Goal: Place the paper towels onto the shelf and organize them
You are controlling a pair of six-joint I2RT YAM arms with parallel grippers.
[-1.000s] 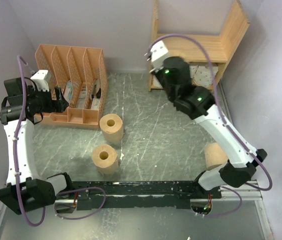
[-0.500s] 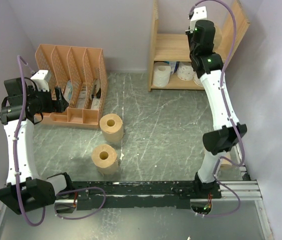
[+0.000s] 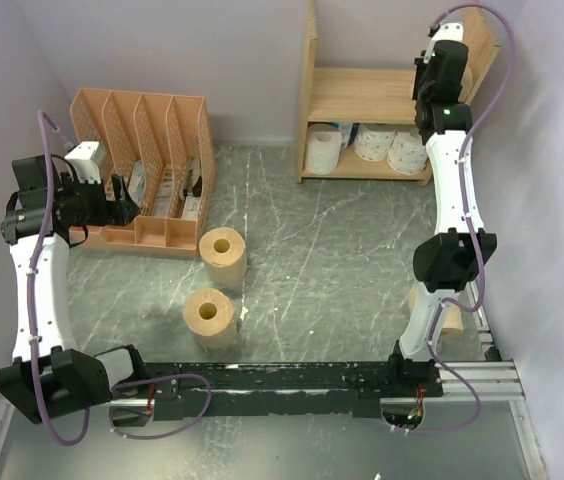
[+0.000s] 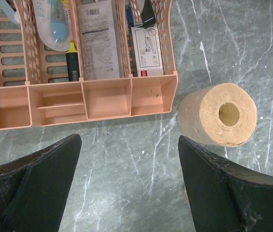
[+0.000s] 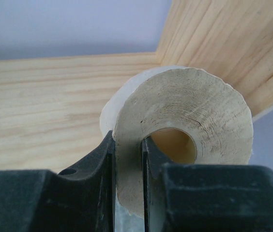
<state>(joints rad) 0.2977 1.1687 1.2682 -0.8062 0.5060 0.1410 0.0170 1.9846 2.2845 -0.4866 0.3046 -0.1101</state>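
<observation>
The wooden shelf point(image 3: 362, 95) stands at the back right. Three white paper towels point(image 3: 324, 148) point(image 3: 374, 142) point(image 3: 407, 152) sit on its lower tier. My right gripper point(image 3: 450, 62) reaches over the right back corner of the upper tier. In the right wrist view it point(image 5: 127, 159) is shut on the wall of a tan roll point(image 5: 194, 106), one finger inside the core, against the shelf boards point(image 5: 54, 96). Two tan rolls point(image 3: 223, 252) point(image 3: 209, 315) stand on the floor. A third tan roll point(image 3: 430, 310) is partly hidden behind the right arm. My left gripper point(image 3: 122, 200) point(image 4: 128, 145) is open and empty, left of a tan roll point(image 4: 219, 121).
An orange-pink file organizer point(image 3: 142, 170) point(image 4: 78, 96) holding pens and packets stands at the left, just beyond my left gripper. Walls close in on the left, back and right. The arms' black base rail point(image 3: 282, 385) runs along the near edge.
My right arm has swung from in front of the shelf's left side up and right to the upper tier's back right corner, carrying the roll. The left arm has not moved.
</observation>
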